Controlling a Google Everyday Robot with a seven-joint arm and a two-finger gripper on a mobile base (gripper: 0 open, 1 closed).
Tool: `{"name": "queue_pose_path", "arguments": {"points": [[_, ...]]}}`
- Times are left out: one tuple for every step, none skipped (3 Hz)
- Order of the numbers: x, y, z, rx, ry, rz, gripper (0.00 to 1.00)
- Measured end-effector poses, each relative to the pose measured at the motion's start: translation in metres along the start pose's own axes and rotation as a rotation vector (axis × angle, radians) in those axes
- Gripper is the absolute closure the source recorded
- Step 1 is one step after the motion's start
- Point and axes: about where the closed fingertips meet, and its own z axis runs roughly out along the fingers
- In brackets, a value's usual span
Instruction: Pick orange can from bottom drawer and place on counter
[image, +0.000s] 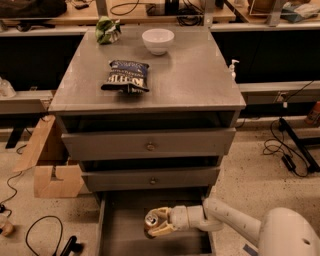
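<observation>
The grey cabinet (100, 146) fills the middle of the view, with three drawers in a stack. Its top is the counter (192, 75), a broad flat slab with a dull sheen. The two upper drawers, each with a small knob, sit slightly pulled out. Below them the bottom drawer (124, 236) is pulled well out toward the camera, showing a flat dark floor and side walls.

The white robot body (290, 237) sits at the lower right. Its arm (235, 222) reaches left from there, over the drawer's right wall and into the bottom drawer.

A cardboard box (52, 175) stands on the floor to the left of the cabinet. Black cables (287, 155) lie on the floor to the right. A wooden workbench (60, 17) runs behind the cabinet.

On the counter a dark blue chip bag (126, 76) lies left of centre. A white bowl (157, 40) stands near the back edge, and a crumpled green thing (107, 30) sits at the back left corner.

The gripper (156, 223) is inside the bottom drawer, near its middle, with its tan fingers (161, 232) closed around the can (150, 219). The can's silver top faces up toward the camera. The can hangs above the drawer floor.
</observation>
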Motion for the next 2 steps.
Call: {"name": "queue_pose_path", "arguments": {"points": [[-0.073,0.001,-0.043,0.121,0.013,-0.006,1.00],[-0.145,0.019,-0.084,0.227,0.037,0.010,1.00]]}}
